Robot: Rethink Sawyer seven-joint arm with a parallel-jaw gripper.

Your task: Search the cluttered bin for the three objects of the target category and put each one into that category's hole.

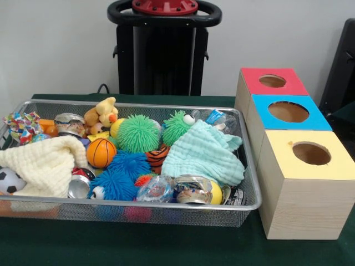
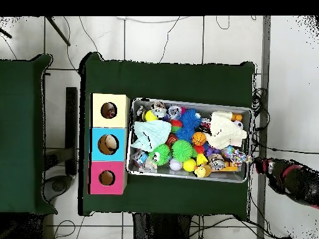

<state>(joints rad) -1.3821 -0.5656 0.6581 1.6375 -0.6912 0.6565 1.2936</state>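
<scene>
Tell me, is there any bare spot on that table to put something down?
Yes. The green table is bare in front of the mesh bin, and the overhead view shows a wide bare strip along the table's upper edge. The bin itself is packed edge to edge. The three boxes sit close beside it, leaving only a narrow gap.

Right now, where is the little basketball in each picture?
Front view: the basketball lies in the bin's left half, just right of the cream cloth.
Overhead view: the basketball lies near the bin's middle, just left of the cream cloth.
Shared landmark: the cream cloth.
</scene>
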